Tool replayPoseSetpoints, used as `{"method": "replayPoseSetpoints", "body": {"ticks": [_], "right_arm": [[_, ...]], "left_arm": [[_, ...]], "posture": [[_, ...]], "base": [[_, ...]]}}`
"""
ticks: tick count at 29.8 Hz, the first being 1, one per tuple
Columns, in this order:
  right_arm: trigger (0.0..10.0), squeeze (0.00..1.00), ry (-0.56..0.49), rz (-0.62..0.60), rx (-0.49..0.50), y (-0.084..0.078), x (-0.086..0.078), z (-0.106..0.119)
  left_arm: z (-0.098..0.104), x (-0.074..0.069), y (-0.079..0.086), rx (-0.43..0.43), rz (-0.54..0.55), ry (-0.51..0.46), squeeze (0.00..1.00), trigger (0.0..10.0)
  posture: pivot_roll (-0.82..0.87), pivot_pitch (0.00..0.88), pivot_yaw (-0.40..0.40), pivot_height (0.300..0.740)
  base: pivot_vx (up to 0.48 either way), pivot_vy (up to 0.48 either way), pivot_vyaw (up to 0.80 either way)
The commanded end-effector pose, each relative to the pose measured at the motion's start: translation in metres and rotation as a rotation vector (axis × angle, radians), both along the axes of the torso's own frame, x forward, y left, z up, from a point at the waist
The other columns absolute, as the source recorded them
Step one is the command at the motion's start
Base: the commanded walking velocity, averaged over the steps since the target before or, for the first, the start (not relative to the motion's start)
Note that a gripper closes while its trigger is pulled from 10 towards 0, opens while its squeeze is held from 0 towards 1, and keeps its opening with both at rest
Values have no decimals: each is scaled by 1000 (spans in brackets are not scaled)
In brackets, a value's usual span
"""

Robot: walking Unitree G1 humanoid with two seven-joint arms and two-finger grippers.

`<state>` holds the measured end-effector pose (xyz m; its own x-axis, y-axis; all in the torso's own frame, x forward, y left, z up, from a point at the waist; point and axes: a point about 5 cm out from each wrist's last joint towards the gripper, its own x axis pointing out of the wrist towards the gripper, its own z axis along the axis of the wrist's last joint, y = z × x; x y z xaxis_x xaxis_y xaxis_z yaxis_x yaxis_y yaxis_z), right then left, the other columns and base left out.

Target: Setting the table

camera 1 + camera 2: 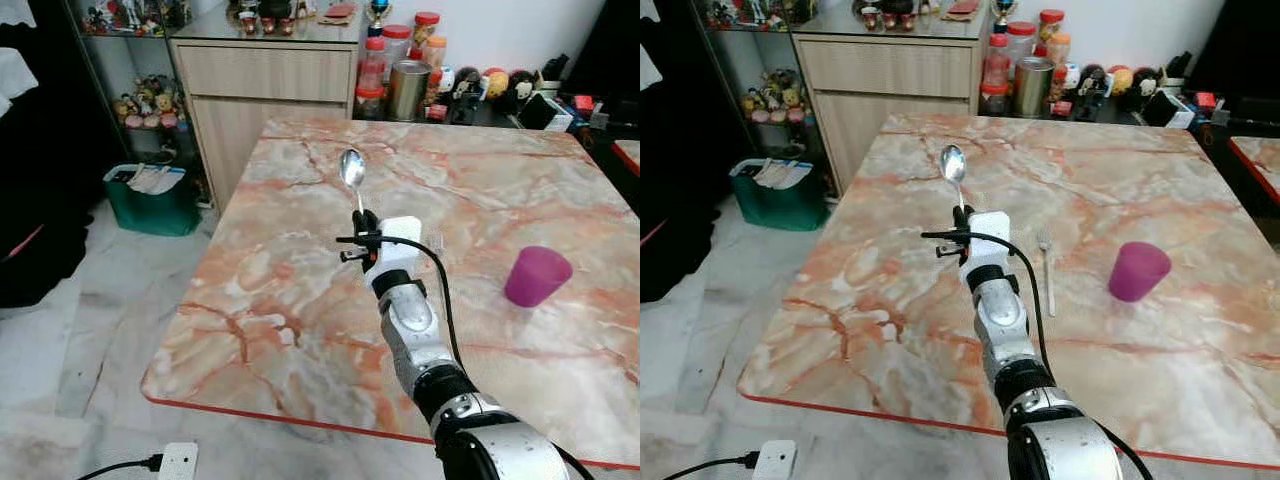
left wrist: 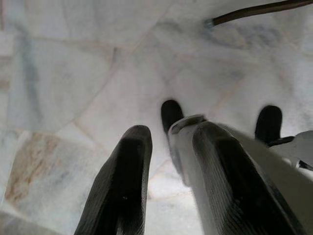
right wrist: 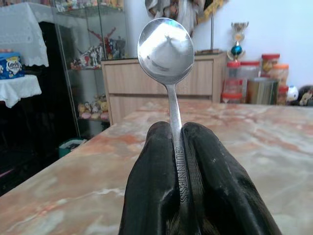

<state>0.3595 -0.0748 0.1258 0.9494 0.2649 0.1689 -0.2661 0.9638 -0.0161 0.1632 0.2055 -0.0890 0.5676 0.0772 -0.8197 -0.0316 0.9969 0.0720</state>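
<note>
My right gripper [image 1: 366, 222] is shut on the handle of a silver spoon [image 1: 352, 168] and holds it about level above the middle of the marble table [image 1: 270, 300], bowl forward. In the right wrist view the fingers [image 3: 151, 171] pinch the spoon [image 3: 165, 46] partway along its handle. A fork [image 1: 1045, 265] lies flat on the table just right of the arm. Further right, a purple cup [image 1: 537, 276] stands upright on the table. My left gripper [image 2: 168, 134] hangs over the pale floor, fingers a little apart and holding nothing.
A wooden cabinet [image 1: 265, 90] stands beyond the table's far left corner, with jars and tins [image 1: 400, 70] beside it. A green bin [image 1: 152, 197] sits on the floor at left. My left gripper hangs near the table's front edge.
</note>
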Motion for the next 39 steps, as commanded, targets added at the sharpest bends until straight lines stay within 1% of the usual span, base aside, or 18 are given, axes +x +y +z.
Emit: {"method": "replayPoseSetpoints", "body": {"ticks": [1,11,19,28,39], "right_arm": [[10000,0,-48,15,-4,3,2,10],[10000,0,-57,32,-10,7,2,13],[10000,0,-72,26,-8,6,4,18],[10000,0,-74,21,-13,3,5,18],[10000,0,-74,13,-11,-1,4,17]], "left_arm": [[-2,-1,-2,-7,-13,25,0,10000],[-2,-3,-3,-9,-18,30,0,10000],[-2,-2,-4,-12,-17,28,0,10000],[-2,-1,-8,-13,-14,26,0,10000],[-3,-3,-8,-12,-12,33,0,10000]], "posture": [[51,0,-7,740],[53,0,-12,740],[50,0,-16,740],[51,0,-24,740],[37,0,-20,740]], "base": [[0,-292,0],[0,-292,0],[0,-293,0],[0,-294,0],[0,-293,0]]}}
